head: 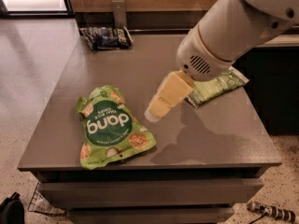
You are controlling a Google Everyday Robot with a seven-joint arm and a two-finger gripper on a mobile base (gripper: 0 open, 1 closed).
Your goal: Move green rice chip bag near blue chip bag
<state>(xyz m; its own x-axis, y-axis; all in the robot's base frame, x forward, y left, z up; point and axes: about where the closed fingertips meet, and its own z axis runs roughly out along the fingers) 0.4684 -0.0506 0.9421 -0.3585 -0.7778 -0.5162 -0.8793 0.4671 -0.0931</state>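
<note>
The green rice chip bag, a bright green pouch with a dark circle reading "dang", lies flat on the front left of the grey table. The blue chip bag, small and dark navy, lies at the table's far left corner. My gripper, cream-coloured at the end of the big white arm, hangs above the table just right of the green rice chip bag and apart from it.
A paler green bag with white panels lies at the right, partly hidden under my arm. A wooden wall runs behind the table. A dark counter stands at the right. A wire basket and a cable lie on the floor below.
</note>
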